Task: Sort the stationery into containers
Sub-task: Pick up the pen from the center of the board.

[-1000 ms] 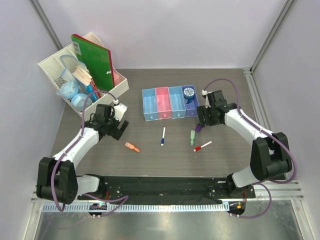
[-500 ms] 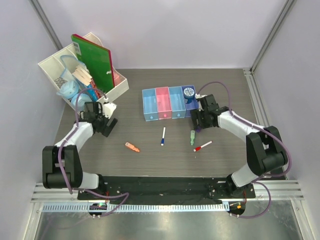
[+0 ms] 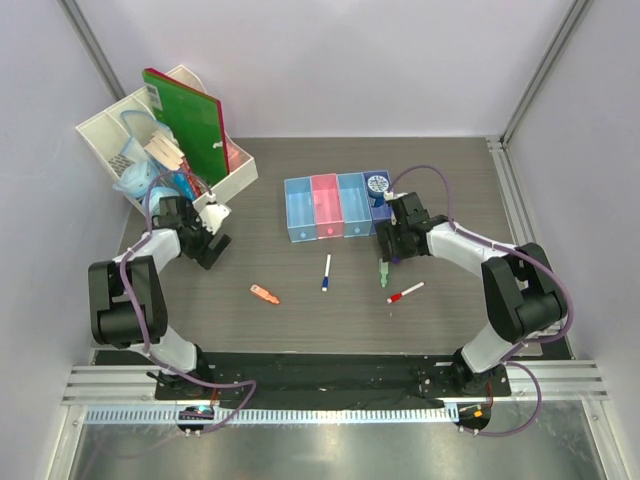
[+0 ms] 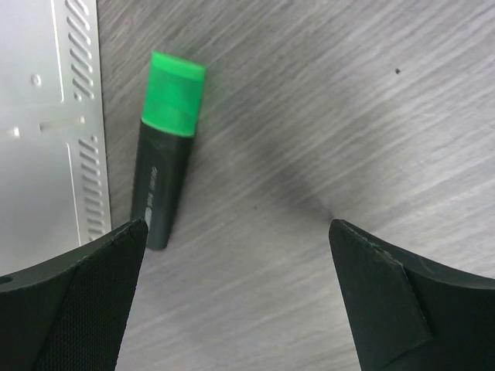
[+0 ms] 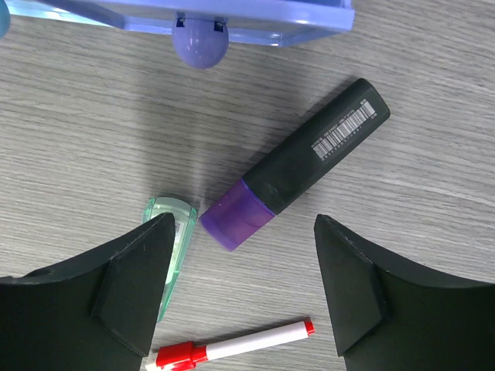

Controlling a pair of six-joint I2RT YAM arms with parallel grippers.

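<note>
My right gripper (image 3: pixel 388 250) is open just in front of the purple bin (image 3: pixel 381 212), the right end of the blue (image 3: pixel 299 208), pink (image 3: pixel 325 205), blue (image 3: pixel 351 203) row. In the right wrist view it (image 5: pixel 244 224) hovers over the purple-black marker (image 5: pixel 309 162), with the pale green marker (image 5: pixel 172 239) by its left finger and the red-white pen (image 5: pixel 232 349) below. My left gripper (image 3: pixel 210 243) is open by the white organiser. In its wrist view (image 4: pixel 237 226) a green-black marker (image 4: pixel 166 147) lies ahead of the left finger. The orange marker (image 3: pixel 264 293) and blue-white pen (image 3: pixel 326 272) lie mid-table.
The big white desk organiser (image 3: pixel 100 130) with the green notebook (image 3: pixel 185 120) and pale blue tape rolls stands at the back left. A round blue-white roll (image 3: pixel 377 184) sits in the purple bin. A white perforated metal panel (image 4: pixel 46 116) runs beside the green-black marker.
My left gripper has pulled back and left, up to the organiser. My right gripper has moved left and slightly nearer, over the purple-black marker. The pens have not moved.
</note>
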